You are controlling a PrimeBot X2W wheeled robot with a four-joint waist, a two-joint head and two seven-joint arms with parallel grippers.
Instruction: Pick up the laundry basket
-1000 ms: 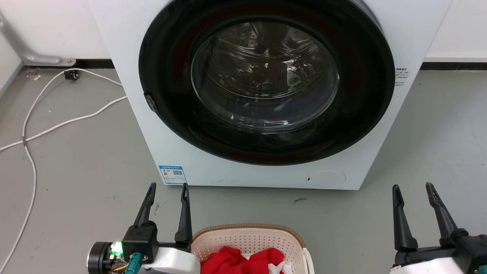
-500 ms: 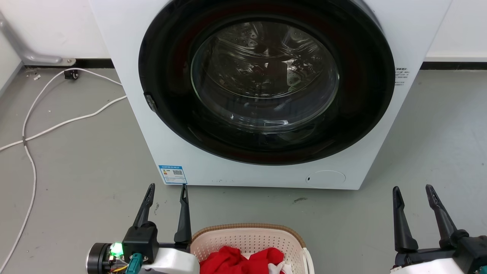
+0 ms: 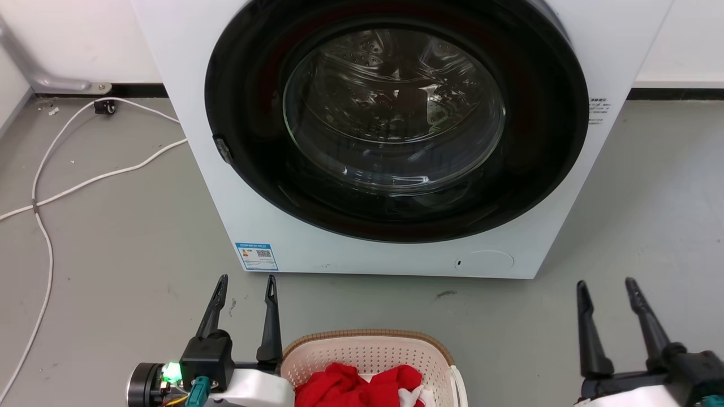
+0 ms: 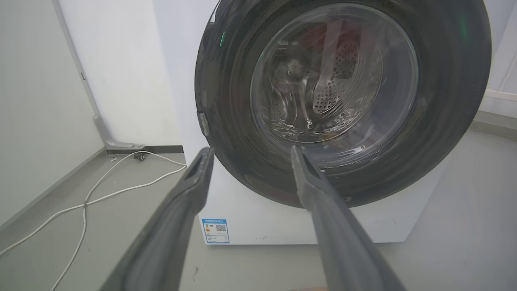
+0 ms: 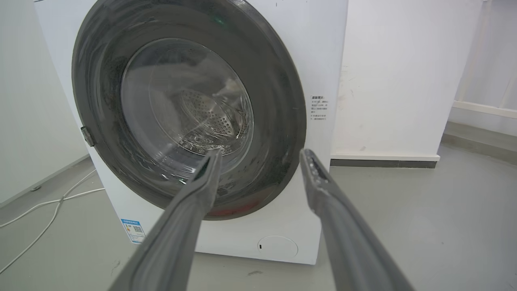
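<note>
The left gripper (image 3: 246, 280) sits at about 7 o'clock in the head view, its two dark fingers spread apart around nothing and pointing toward 12; the left wrist view shows the same gap in the left gripper (image 4: 251, 150). Its inner finger stands just beside the left corner of the laundry basket (image 3: 367, 355), and I cannot tell whether they touch. The right gripper (image 3: 604, 284), at about 5 o'clock, is likewise parted and empty, well apart from the basket's white handle (image 3: 459, 387), with bare grey floor (image 3: 509, 339) between them. The basket rests on the floor at 6 o'clock, mouth up, its brown far rim running from 9 to 3 and facing the washing machine (image 3: 396, 261). The view's bottom edge cuts it, so its long axis cannot be told. Red cloth (image 3: 350, 384) and a bit of white cloth (image 3: 413, 395) lie inside. A strip of open floor separates the rim from the machine's base at 12 o'clock – the round door (image 3: 396, 113) is shut. At 9 to 10 o'clock a white cable (image 3: 85, 183) trails across the floor.
</note>
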